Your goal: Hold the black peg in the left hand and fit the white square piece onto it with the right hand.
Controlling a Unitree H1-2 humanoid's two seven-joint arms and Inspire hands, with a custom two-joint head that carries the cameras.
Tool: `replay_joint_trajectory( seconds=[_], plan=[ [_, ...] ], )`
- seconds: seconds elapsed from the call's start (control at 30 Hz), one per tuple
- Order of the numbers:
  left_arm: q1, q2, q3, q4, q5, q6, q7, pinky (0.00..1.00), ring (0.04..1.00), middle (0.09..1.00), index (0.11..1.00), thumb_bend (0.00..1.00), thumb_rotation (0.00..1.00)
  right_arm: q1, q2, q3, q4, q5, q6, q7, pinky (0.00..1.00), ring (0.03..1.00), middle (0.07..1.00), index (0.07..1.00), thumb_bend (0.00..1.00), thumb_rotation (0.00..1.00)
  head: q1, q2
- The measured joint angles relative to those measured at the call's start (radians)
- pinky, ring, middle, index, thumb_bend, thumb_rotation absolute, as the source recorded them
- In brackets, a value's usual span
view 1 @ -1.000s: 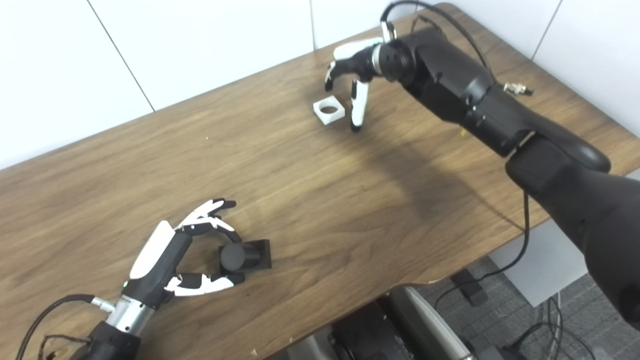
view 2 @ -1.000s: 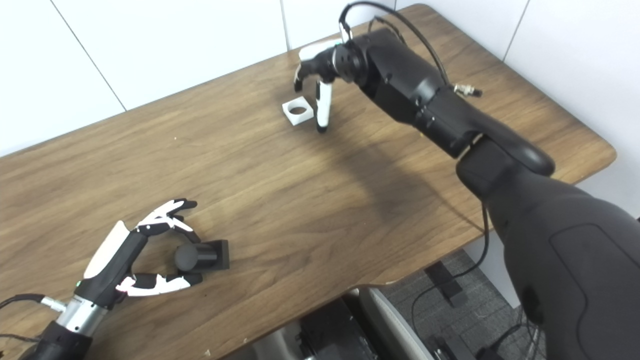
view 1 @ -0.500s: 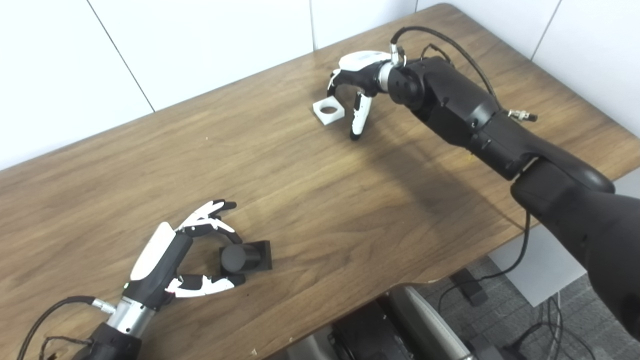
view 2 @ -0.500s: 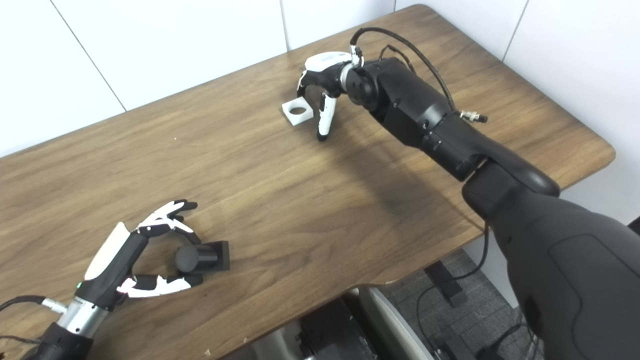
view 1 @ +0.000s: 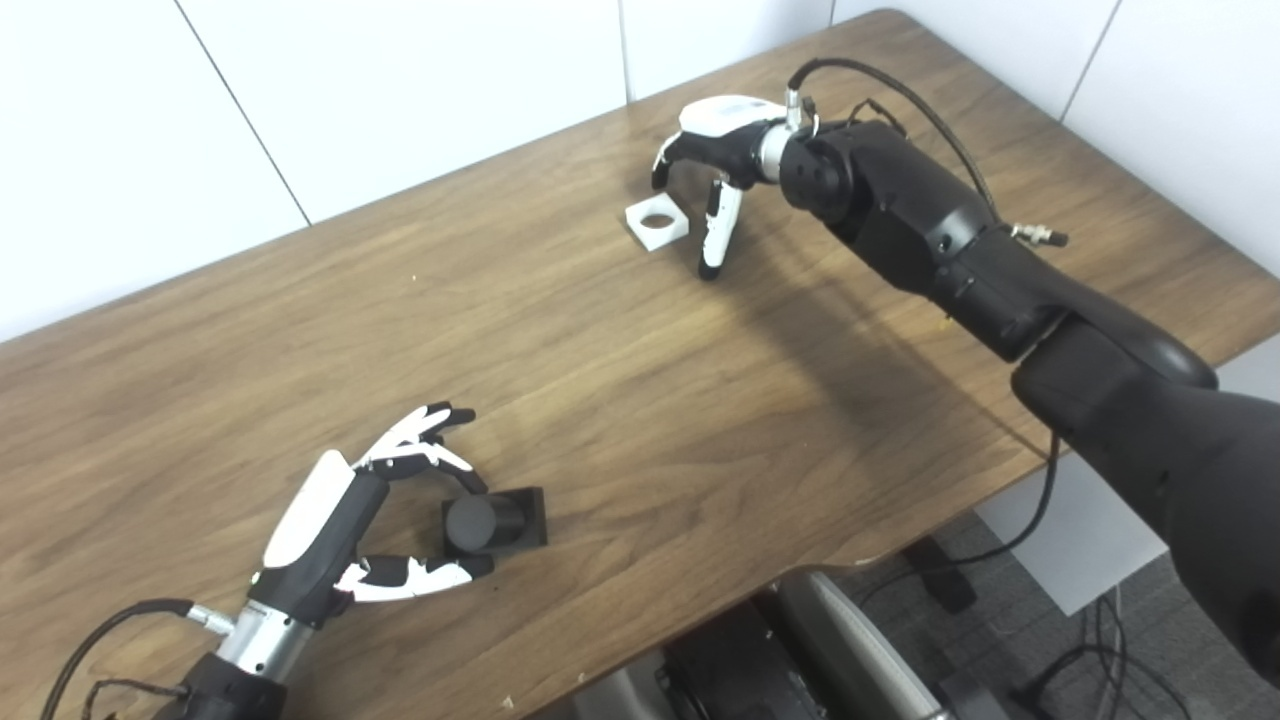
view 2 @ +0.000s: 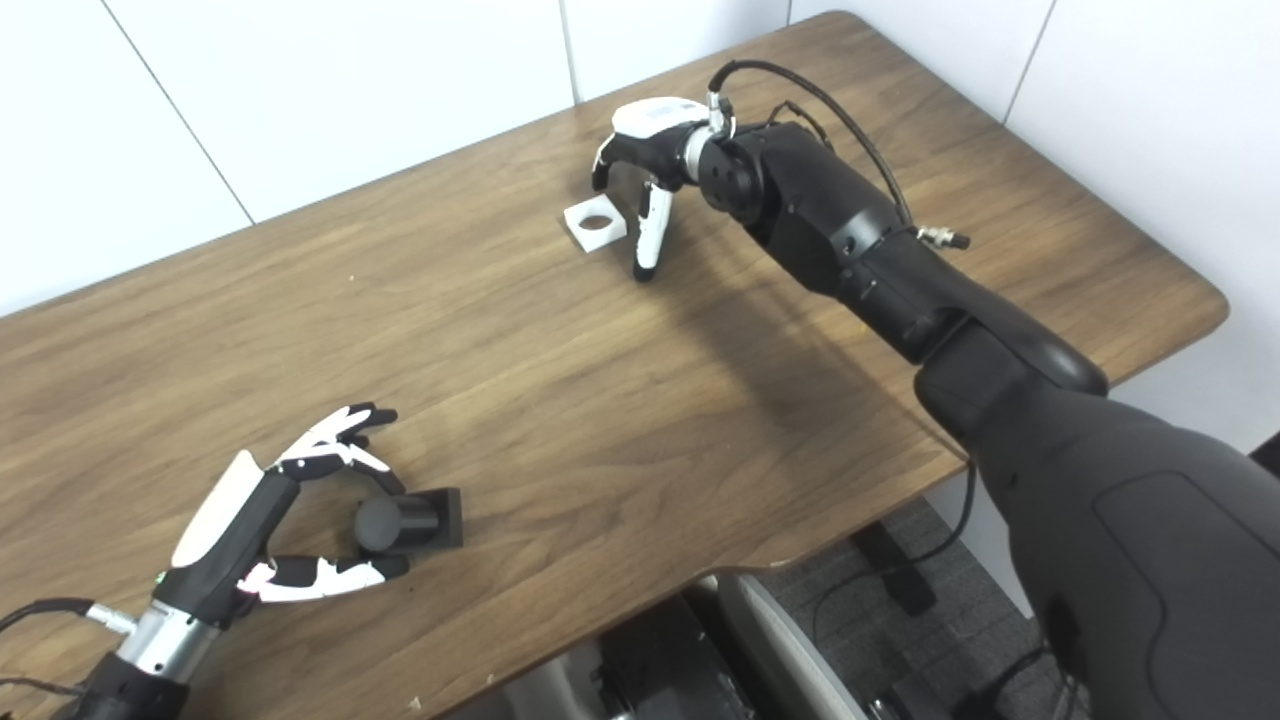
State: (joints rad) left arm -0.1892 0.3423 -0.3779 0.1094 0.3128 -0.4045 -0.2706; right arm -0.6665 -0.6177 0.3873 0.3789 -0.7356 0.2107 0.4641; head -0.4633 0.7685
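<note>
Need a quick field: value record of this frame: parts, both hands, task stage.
surface: brown wooden table
peg: black cylindrical peg on a black square base, standing upright near the front edge
left hand: left hand open, fingers and thumb on either side of the peg, grip not closed
square: white square piece with a round hole, flat on the table at the far side
right hand: right hand open, arched beside the piece, not gripping it
stage: neither part lifted, not yet fitted
</note>
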Motion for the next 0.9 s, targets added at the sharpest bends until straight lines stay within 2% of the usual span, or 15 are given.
replay_joint_trajectory(
  seconds=[0.4,0.9],
  plan=[
    [0.007,-0.002,0.004,-0.007,0.004,0.010,0.001,0.80,0.944,0.886,0.491,0.52,0.06,-0.032,0.020,0.020,0.050,-0.004,-0.021,-0.020,0.87,0.923,0.905,0.769,0.81,0.21,0.021,0.009],
    [0.016,-0.003,0.004,-0.029,0.011,0.039,0.001,0.80,0.945,0.885,0.491,0.52,0.06,-0.081,0.039,0.091,0.089,-0.041,-0.046,-0.021,0.87,0.907,0.887,0.743,0.80,0.22,0.051,0.023]
  ],
)
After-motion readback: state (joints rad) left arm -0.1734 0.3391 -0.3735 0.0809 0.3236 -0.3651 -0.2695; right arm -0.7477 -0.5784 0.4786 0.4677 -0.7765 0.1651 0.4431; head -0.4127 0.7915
